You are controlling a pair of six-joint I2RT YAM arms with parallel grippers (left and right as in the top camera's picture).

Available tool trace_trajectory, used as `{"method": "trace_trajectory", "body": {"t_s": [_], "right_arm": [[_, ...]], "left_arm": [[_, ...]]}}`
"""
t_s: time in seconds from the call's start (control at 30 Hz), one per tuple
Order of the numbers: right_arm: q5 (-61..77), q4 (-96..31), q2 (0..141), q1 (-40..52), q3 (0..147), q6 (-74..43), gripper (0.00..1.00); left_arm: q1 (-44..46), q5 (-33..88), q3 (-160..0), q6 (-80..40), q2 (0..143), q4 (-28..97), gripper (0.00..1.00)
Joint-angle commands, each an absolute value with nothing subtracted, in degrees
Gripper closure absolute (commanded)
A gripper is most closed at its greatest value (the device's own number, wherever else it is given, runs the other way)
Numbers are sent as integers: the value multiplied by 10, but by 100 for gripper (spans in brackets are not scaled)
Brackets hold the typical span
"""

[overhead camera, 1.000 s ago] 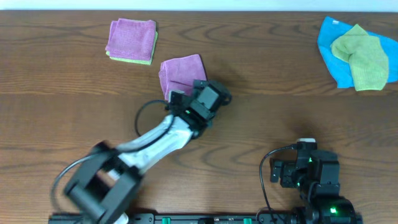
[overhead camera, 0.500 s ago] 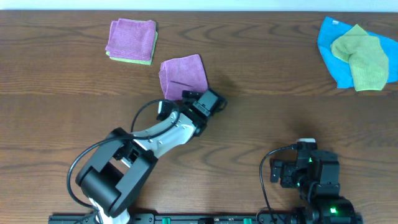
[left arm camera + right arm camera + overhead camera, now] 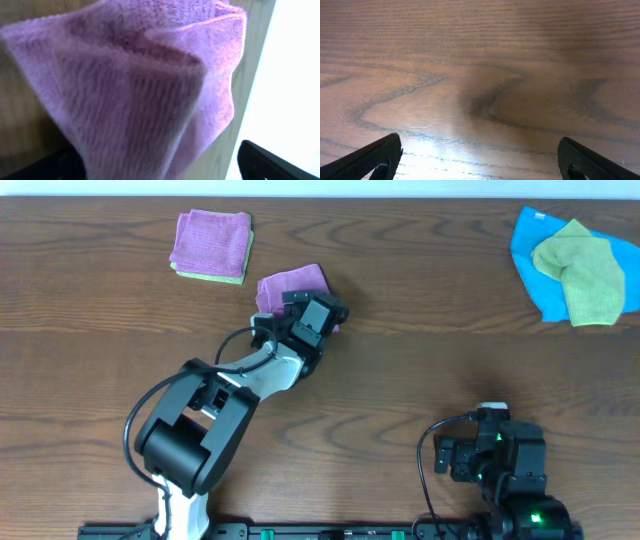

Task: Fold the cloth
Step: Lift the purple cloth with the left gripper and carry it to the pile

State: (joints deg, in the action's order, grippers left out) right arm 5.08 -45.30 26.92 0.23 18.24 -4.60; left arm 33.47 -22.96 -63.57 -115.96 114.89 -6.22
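The wooden counter (image 3: pixel 420 370) carries all items. The left arm (image 3: pixel 250 380) reaches diagonally from the near edge to the purple cloth (image 3: pixel 285 285), which lies left of centre toward the far edge, near a folded purple-and-green stack (image 3: pixel 210 246). A blue cloth (image 3: pixel 532 260) with a green cloth (image 3: pixel 580 270) on top lies at the far right corner. The left claw (image 3: pixel 305 305) is spread, with the bunched cloth between its fingers. The right claw (image 3: pixel 479 150) is spread above bare counter at the near edge.
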Motion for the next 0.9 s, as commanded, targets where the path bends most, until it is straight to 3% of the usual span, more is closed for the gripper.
{"method": "trace_trajectory", "body": {"t_s": [0.0, 0.03, 0.07, 0.1, 0.13, 0.4, 0.87], "right_arm": [[45, -453, 266, -1, 181, -55, 1], [45, -453, 266, -1, 181, -55, 1], [45, -453, 266, -1, 181, -55, 1], [45, -453, 266, -1, 181, -55, 1], [45, -453, 266, -1, 181, -55, 1], [45, -453, 266, -1, 181, -55, 1], [45, -453, 266, -1, 181, -55, 1]], "left_arm": [[333, -203, -606, -1194, 1215, -37, 20], [332, -205, -606, -1194, 1218, -37, 28], [332, -207, -606, -1194, 1220, -36, 50], [332, -210, -606, -1194, 1221, -36, 78], [332, -210, -606, -1194, 1221, -36, 94], [335, -214, -607, -1194, 1198, -79, 94], [302, -271, -616, -1194, 977, -128, 93]]}}
